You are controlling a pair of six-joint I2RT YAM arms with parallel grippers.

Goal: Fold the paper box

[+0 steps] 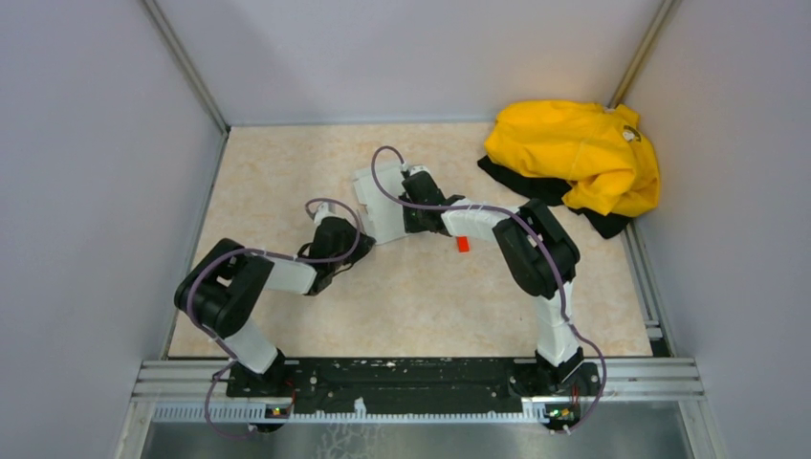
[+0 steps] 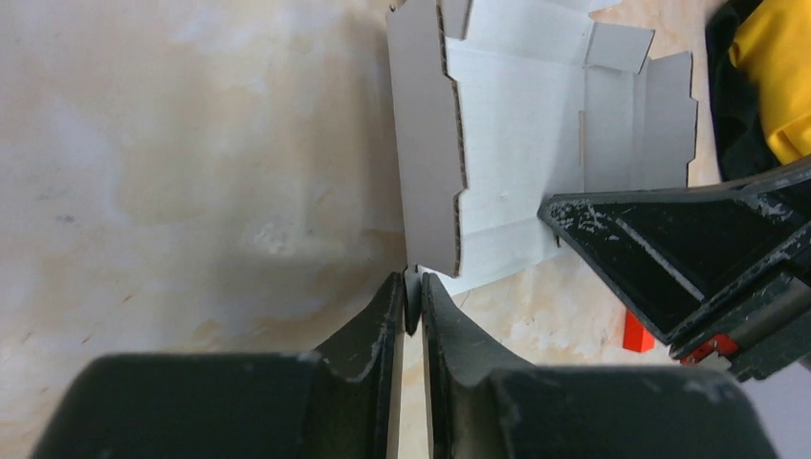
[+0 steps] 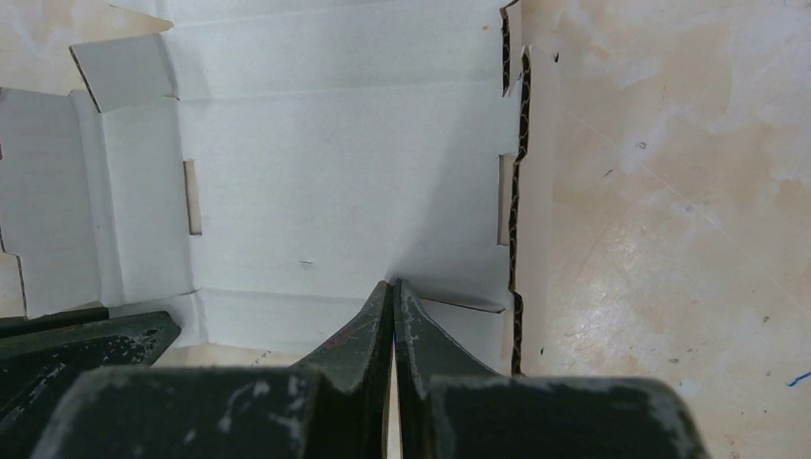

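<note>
One upright paper box [image 2: 516, 124] edge clamped in left pincer [image 2: 411, 287]; right pincer [image 3: 393, 287] together, open table [image 2: 191, 191] alongside.

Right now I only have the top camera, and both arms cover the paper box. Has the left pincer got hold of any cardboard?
Observer: Yes. The left wrist view shows the left pincer pinched on the bottom corner of a side flap of the paper box, and that flap stands upright.
Operator: And the right pincer, is it gripping too?
Observer: No. Its own camera shows the right pincer shut on nothing, with its tips down on the flat white base panel.
</note>
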